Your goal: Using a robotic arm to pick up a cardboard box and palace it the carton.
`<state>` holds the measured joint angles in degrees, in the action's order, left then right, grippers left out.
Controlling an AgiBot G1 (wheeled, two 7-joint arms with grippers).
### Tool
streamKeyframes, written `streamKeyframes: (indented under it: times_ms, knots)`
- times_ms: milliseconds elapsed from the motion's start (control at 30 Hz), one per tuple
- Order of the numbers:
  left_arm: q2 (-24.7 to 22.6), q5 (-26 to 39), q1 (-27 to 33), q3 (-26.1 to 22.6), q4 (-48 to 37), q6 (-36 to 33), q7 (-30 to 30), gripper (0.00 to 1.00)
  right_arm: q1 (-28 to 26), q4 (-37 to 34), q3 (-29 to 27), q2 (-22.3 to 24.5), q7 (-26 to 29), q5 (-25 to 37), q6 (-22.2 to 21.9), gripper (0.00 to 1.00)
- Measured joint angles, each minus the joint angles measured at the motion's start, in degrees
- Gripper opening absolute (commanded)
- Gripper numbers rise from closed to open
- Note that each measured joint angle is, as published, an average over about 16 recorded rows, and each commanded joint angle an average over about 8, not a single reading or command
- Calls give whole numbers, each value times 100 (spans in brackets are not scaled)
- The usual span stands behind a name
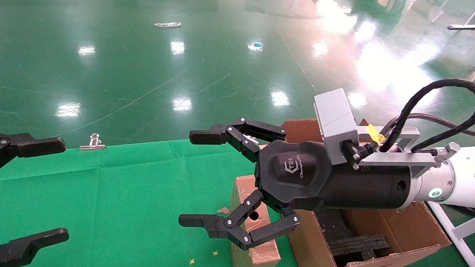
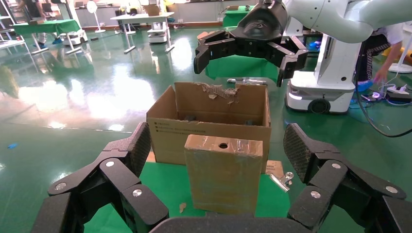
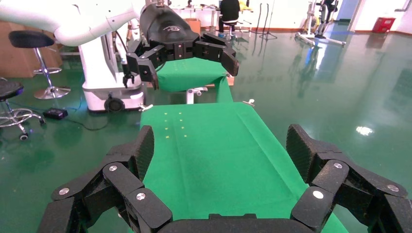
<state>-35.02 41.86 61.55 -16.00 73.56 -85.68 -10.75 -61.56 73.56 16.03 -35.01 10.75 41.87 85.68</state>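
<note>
Right gripper (image 1: 197,180) wide open above cardboard box (image 1: 253,226).

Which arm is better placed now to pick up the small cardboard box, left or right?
Right. Its open end effector hangs just above the cardboard box, beside the carton. The left end effector, also open, is farther off across the green table.

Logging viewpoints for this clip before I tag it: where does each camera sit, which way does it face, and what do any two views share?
Head view: from the robot's head, looking forward and down at the green table; left gripper and right gripper both open.
Left wrist view: faces the cardboard box, the carton behind it, and the right gripper above.
Right wrist view: looks along the table to the left gripper.
Shared: head and left wrist views both show box and carton.
</note>
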Motion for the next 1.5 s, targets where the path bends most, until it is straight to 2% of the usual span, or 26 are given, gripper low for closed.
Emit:
streamKeyframes:
  times_ms: [433,700,1133,1500]
  knots:
    - [0,0,1,-1,-1,0,1,100,-20,54,38,12,38,81,-14,100]
    - [1,-1,2,-4,-4,-1,3,100,-358,260,420,-76,179,820,62,100]
    - [2,-5,5,-10,-6,0,6,100,-1969,425,2060,-796,680,2882,393,100]
    - [4,-8,6,-14,-6,2,9,100,-3646,410,3597,-1000,1384,3643,477,100]
